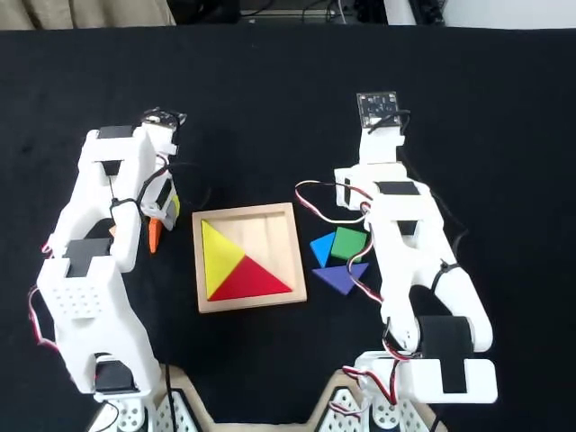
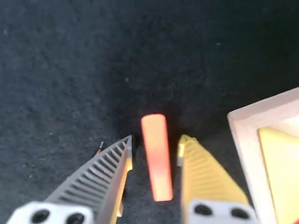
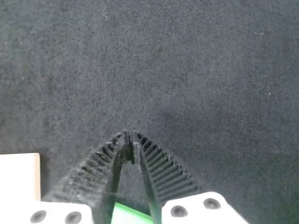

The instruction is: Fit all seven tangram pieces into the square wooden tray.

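Observation:
The square wooden tray (image 1: 243, 214) lies at the table's middle with a yellow triangle (image 1: 219, 256) and a red triangle (image 1: 255, 280) inside. Left of it, a thin orange piece (image 1: 155, 235) stands on edge on the cloth. My left gripper (image 2: 157, 138) is open around this orange piece (image 2: 156, 158), with a gap on each side. Blue (image 1: 321, 251), green (image 1: 348, 242) and purple (image 1: 340, 278) pieces lie together right of the tray, partly under the right arm. My right gripper (image 3: 127, 136) is shut on nothing, above bare cloth near the green piece (image 3: 128, 214).
Black cloth covers the whole table. A tray corner (image 2: 245, 123) sits close beside my left gripper's yellow finger (image 2: 205, 177). Another tray corner (image 3: 18, 175) shows in the right wrist view. Both arm bases stand at the near edge.

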